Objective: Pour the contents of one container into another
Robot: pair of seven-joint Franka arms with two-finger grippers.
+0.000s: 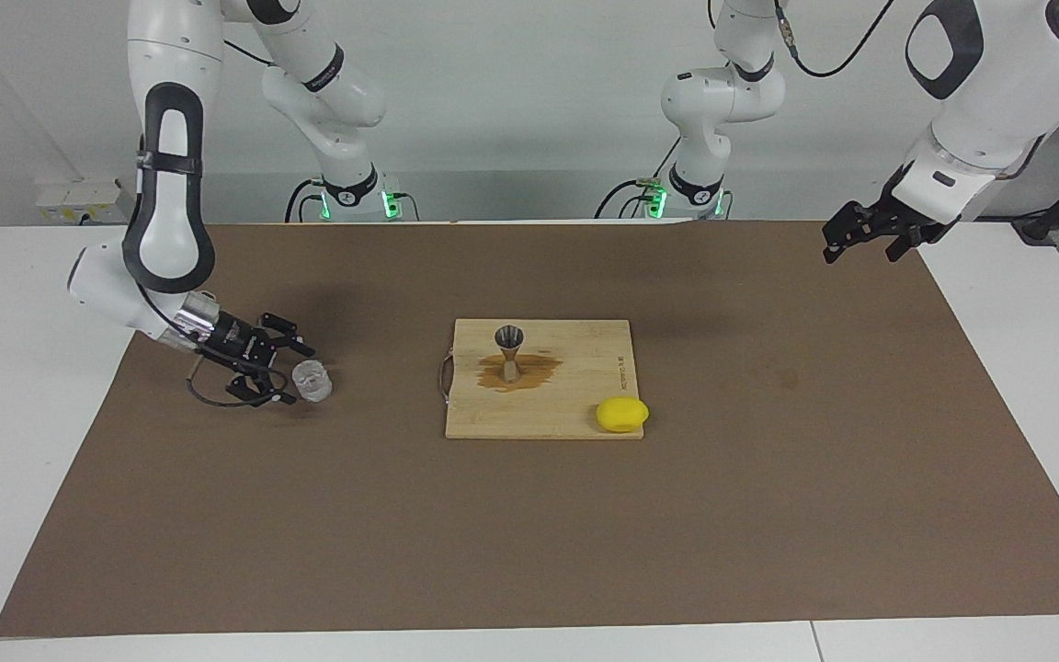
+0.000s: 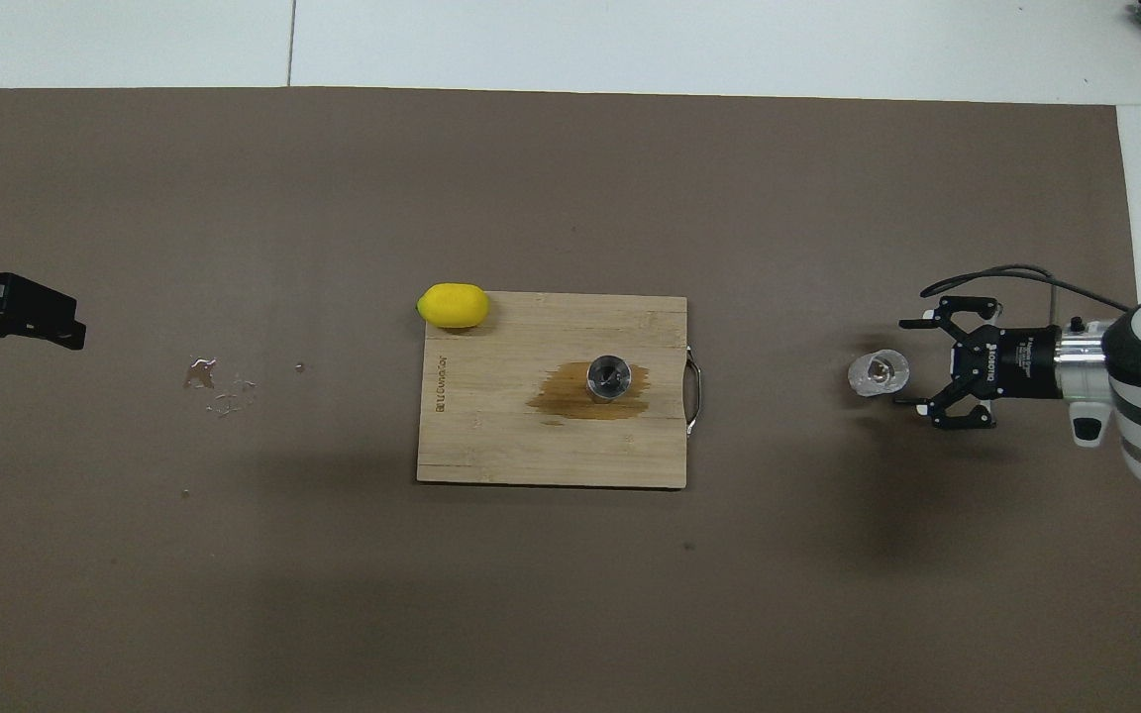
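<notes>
R gripper (image 1: 289, 374) low over the brown mat (image 1: 529, 533) at the right arm's end of the table, fingers spread wide, nothing held. Clear glass tumbler (image 1: 312, 381) stands upright on the mat just off the fingertips, apart from them; in the overhead view a gap shows btw glass (image 2: 878, 373) and gripper (image 2: 913, 363).

Jigger (image 1: 509, 351) upright on the wooden board (image 1: 585, 418) mid-table, in a brown wet patch (image 1: 534, 372). Lemon (image 1: 622, 414) at the board's corner farther from the robots, toward the left arm's end.

L gripper (image 1: 856, 241) waits, up over the mat edge at its own end, fingers apart, empty.
</notes>
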